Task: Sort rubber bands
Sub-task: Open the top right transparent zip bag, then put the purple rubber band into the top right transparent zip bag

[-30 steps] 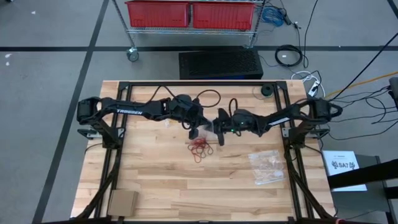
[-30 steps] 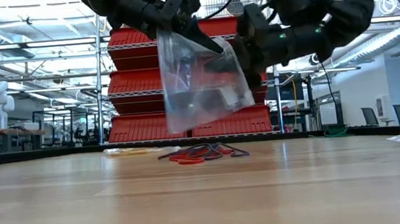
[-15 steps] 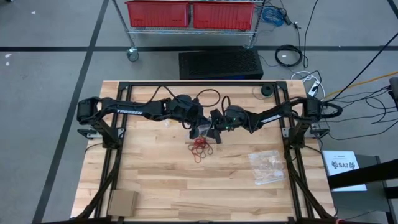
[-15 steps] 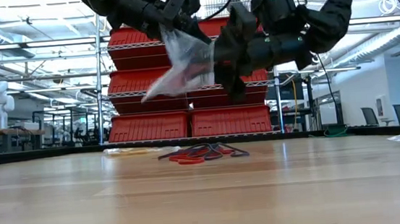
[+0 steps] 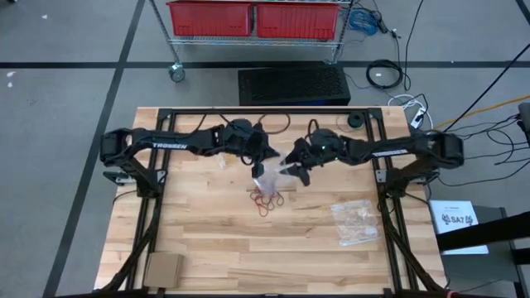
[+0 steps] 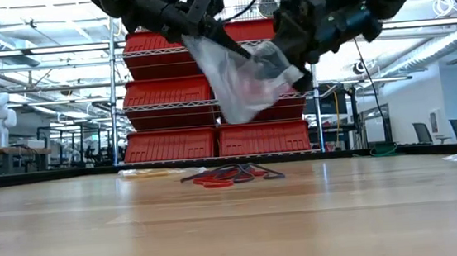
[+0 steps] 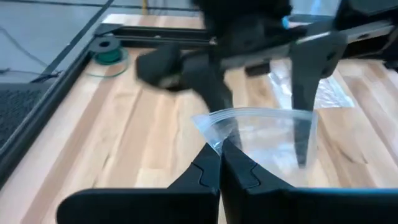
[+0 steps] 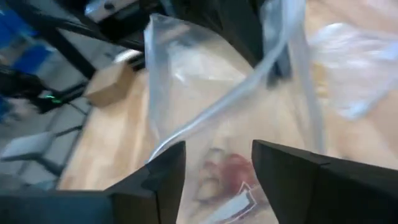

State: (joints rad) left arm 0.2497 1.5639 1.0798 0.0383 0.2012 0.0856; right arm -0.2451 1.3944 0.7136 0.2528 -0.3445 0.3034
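– Above mid-table, hanging off the left gripper (image 5: 262,157): clear bag (image 5: 277,170), pinched at one top corner by fully closed fingers.

– And the right gripper (image 5: 296,168)?

– Partly open at the bag's other side, film between and just past the two fingers (image 8: 158,180). Clamped on nothing, by the look of it. Seemingly one finger poking into the mouth, though hard to say for sure.

– Location of the bands (image 5: 267,200)?

– Loose heap on the table (image 5: 207,240), right under the bag. Red mostly, some dark ones tangled in. Hint of red inside the bag too, seen through the film from the right wrist; impossible to tell whether inside or behind.

– Handling?

– Nearly weightless, probably. Soft and stretchy, no stiffness at all, grippy against wood and against each other. Likely to come up as a clump instead of singly, or to slip out from closing fingertips.

– So where to grab?

– At the heap's edge, on a strand lying clear of the rest. Straight down, fingertips touching the wood, then close fully. Thin loops, so no half squeeze.

– Anything else around?

– Second bag (image 5: 356,220) lying flat, well off toward the right arm's side. Apart from the heap, no interference.
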